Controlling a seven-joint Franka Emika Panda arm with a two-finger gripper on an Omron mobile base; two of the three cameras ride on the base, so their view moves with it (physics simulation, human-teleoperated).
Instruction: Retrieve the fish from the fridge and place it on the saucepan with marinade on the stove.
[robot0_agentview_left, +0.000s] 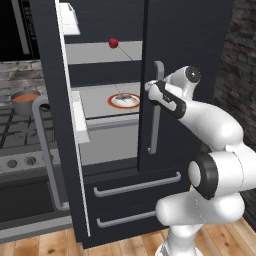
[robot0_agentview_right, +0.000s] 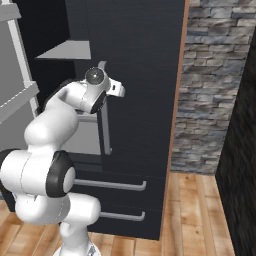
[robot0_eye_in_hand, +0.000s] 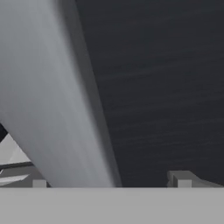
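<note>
The fridge (robot0_agentview_left: 200, 45) stands with its left door (robot0_agentview_left: 60, 150) swung open and its right door shut. On the middle shelf the small grey fish (robot0_agentview_left: 125, 96) lies on an orange-rimmed white plate (robot0_agentview_left: 112, 104). My gripper (robot0_agentview_left: 149, 87) is at the upper part of the right door's long grey handle (robot0_agentview_left: 156, 125), open. In the hand view the handle (robot0_eye_in_hand: 52, 96) runs between my fingertips (robot0_eye_in_hand: 181, 179), gripper (robot0_eye_in_hand: 111, 181) open around it. The right base view has the gripper (robot0_agentview_right: 118, 90) against the same handle (robot0_agentview_right: 105, 125). The saucepan (robot0_agentview_left: 20, 106) with orange-red marinade (robot0_agentview_left: 25, 97) sits on the stove (robot0_agentview_left: 20, 160) at left.
A small red ball (robot0_agentview_left: 113, 43) rests on the upper shelf. The open left door stands between the stove and the fridge's inside. Two drawers (robot0_agentview_left: 135, 185) with grey bars lie below. A stone wall (robot0_agentview_right: 210, 100) stands right of the fridge, above wooden floor (robot0_agentview_right: 200, 215).
</note>
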